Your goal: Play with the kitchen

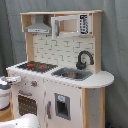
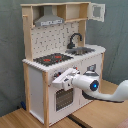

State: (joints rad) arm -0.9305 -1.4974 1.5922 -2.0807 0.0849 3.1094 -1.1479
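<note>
Tall white and light-wood toy kitchen point(image 2: 60, 65) standing on a wooden desk point(image 2: 30, 120) before a grey curtain point(image 1: 115, 45). White gripper point(image 2: 61, 83) at the windowed oven door point(image 2: 62, 97); whether its fingers are spread cannot be told.

From my station I note the kitchen point(image 2: 60, 70) has matt white painted panels with pale, unvarnished-looking wood at its edges and uprights. Its hood point(image 1: 38, 26) reads as matt grey. The faucet point(image 1: 83, 59) is smooth black with a slight sheen. The sink point(image 1: 72, 74) looks like dull grey metal. The hob point(image 2: 52, 59) is flat black, ringed in red. The arm point(image 2: 100, 87) shows smooth, glossy white plastic. I see the table point(image 2: 30, 120) below as warm, smooth wood.
</note>
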